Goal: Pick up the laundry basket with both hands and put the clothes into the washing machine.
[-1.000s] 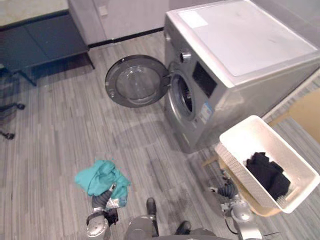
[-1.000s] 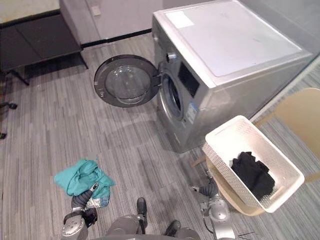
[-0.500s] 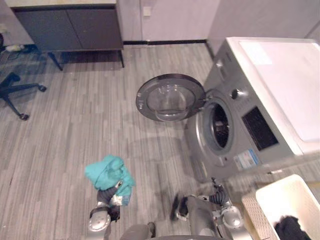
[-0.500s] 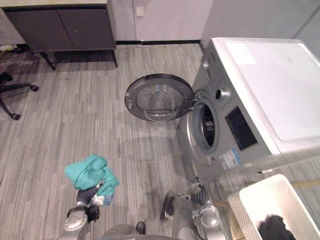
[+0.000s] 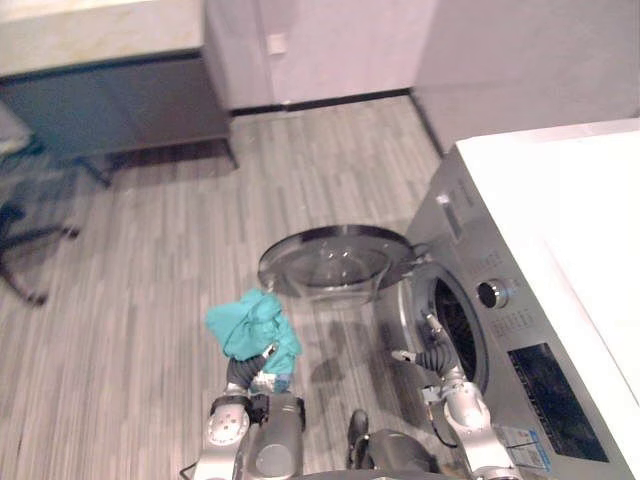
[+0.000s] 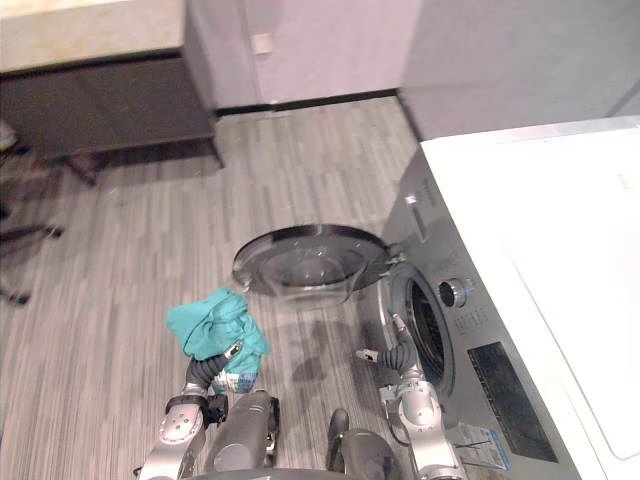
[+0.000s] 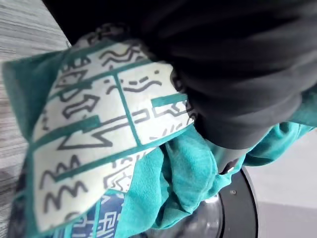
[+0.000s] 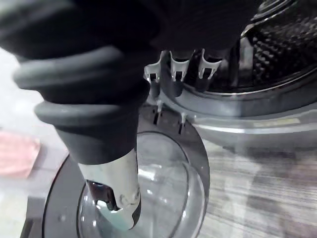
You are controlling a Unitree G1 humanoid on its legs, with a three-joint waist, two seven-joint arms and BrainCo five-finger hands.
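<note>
Your left hand [image 5: 243, 373] carries the teal garment [image 5: 250, 325] bunched over it, above the floor, just left of the open door [image 5: 335, 262] of the washing machine [image 5: 560, 230]. That hand is clamped. Your right hand [image 5: 418, 355] hangs at the drum opening [image 5: 455, 335], fingers loose, holding nothing.

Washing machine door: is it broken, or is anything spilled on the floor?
Nothing looks broken or spilled. The washing machine door just hangs wide open, ready for loading. The teal clothes are scrunched up on the left robot hand, off the floor.
</note>
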